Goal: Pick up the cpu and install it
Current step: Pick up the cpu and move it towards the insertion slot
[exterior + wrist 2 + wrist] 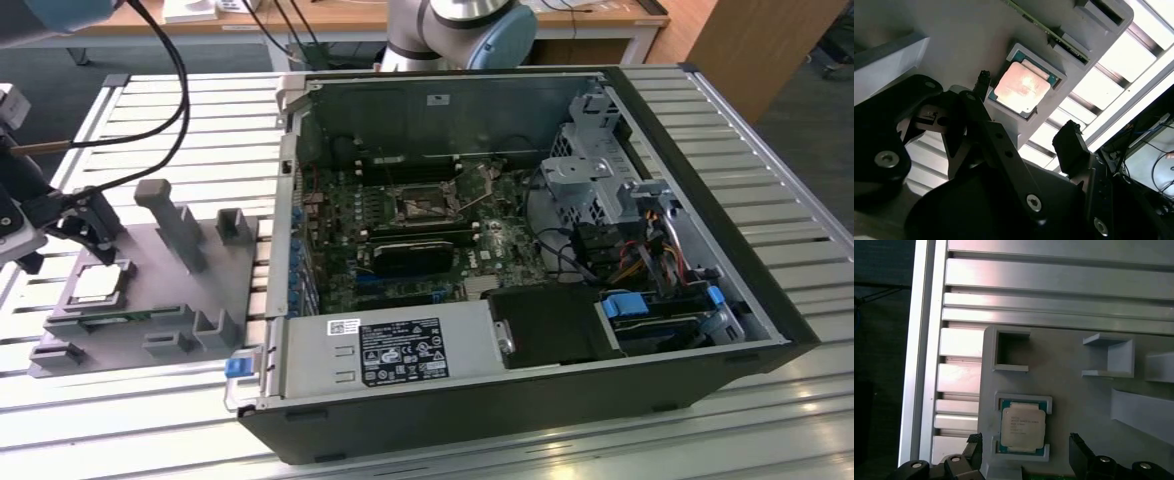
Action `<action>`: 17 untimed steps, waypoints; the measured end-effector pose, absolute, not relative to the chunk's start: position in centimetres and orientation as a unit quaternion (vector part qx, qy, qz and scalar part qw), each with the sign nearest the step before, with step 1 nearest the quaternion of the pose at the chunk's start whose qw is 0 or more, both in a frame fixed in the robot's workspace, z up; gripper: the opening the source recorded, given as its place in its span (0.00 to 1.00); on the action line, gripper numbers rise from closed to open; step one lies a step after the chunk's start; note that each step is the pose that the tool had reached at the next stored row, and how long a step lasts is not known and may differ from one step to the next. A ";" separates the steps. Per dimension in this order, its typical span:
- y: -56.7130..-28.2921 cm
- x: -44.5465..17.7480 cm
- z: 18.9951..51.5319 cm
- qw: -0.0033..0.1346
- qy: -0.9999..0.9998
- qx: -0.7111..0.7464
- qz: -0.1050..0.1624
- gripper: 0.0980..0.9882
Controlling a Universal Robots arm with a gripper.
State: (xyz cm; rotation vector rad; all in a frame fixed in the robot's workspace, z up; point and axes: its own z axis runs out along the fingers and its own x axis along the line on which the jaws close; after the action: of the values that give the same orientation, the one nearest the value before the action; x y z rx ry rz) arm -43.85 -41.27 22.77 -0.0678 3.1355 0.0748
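First wrist view: we saw the cpu [1023, 427] lying in its recess of the grey tray [1079, 405], not yet lifted, our gripper [1024, 452] over it, jaws spread either side. We judged grasp, carry and seating in the socket [424, 205] all undone.

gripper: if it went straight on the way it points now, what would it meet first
Most likely the cpu, which lies in a recess of the grey tray in line with the open gripper; the gap between them is unclear.
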 end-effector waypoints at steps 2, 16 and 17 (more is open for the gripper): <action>-41.3 -43.9 22.7 0.002 0.999 -0.024 0.024 0.78; -41.3 -43.9 21.7 0.002 0.999 -0.036 0.024 0.78; -41.3 -43.9 21.6 0.002 0.999 -0.036 0.024 0.78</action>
State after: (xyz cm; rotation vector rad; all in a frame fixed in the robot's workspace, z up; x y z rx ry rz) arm -43.85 -41.27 21.58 -0.1120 3.1356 0.0758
